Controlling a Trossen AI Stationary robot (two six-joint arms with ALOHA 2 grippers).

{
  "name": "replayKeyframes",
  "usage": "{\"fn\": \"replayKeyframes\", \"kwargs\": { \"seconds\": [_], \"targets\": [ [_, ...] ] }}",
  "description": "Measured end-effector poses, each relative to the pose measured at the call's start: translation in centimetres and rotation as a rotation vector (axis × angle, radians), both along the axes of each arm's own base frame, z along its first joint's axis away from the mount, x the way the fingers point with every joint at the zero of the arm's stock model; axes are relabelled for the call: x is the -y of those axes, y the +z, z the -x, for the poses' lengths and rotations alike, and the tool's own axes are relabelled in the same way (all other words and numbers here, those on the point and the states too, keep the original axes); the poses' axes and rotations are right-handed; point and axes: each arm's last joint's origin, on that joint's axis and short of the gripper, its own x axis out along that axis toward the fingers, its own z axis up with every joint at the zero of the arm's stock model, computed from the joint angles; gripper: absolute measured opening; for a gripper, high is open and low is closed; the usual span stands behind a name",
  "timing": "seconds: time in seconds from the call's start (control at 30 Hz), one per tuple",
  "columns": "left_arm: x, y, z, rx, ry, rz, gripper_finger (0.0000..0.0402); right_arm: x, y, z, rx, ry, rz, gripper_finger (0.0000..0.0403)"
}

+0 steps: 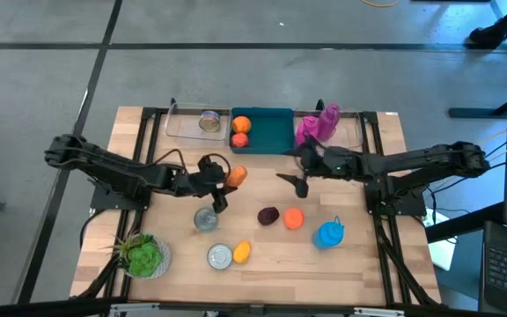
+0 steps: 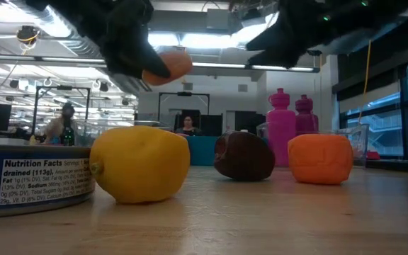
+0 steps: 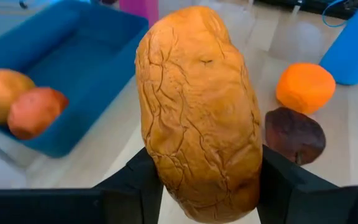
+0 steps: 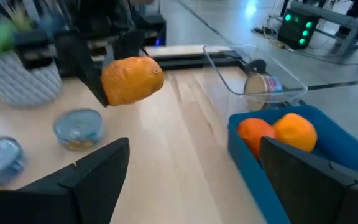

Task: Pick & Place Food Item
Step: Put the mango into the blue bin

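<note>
wooden table (image 1: 359,264): left end effector (image 1: 222,182) grips potato (image 1: 235,176); right end effector (image 1: 294,173) gapes empty.

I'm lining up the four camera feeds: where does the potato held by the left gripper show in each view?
High view: potato at table centre, below the blue bin.
Low view: potato at upper left of centre, lifted above the lemon.
Left wrist view: potato fills the centre, between the left gripper's fingers.
Right wrist view: potato at upper left of centre.
Shared landmark: the blue bin.
</note>
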Motion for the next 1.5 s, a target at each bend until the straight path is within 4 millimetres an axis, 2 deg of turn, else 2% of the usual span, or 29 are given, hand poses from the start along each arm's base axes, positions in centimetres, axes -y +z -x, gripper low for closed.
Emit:
{"fn": "replayKeyframes", "kwargs": {
  "seconds": [0.23,0.47,0.63,0.83,0.93,1.1,1.27,1.5],
  "targets": [
    [0.0,0.3,-0.5,0.016,-0.054,-0.100,0.0169,-0.2,-0.4,2.8,0.177,0.075,-0.134,0.0356],
    [-0.1,0.5,-0.5,-0.001,-0.058,-0.203,0.0169,-0.3,0.3,3.0,0.244,0.114,-0.257,0.0356],
    [-0.3,1.4,-0.7,-0.036,-0.038,-0.283,0.0169,0.2,0.5,2.6,0.277,0.213,-0.364,0.0356],
    [-0.1,4.0,-1.6,-0.132,-0.025,-0.378,0.0169,2.5,-0.8,1.8,0.247,0.134,-0.506,0.0356],
    [0.0,5.0,-2.5,-0.204,-0.025,-0.423,0.0169,3.4,-1.2,1.2,0.264,0.163,-0.566,0.0356],
    [0.1,5.4,-4.5,-0.358,-0.011,-0.478,0.0169,4.2,-2.2,0.1,0.279,0.254,-0.639,0.0356],
    [0.3,5.5,-6.5,-0.469,-0.029,-0.501,0.0169,5.1,-3.5,-0.7,0.243,0.209,-0.686,0.0356],
    [0.5,6.1,-8.4,-0.530,-0.042,-0.515,0.0169,5.5,-3.0,-3.2,0.226,0.271,-0.687,0.0356]
  ]
}}
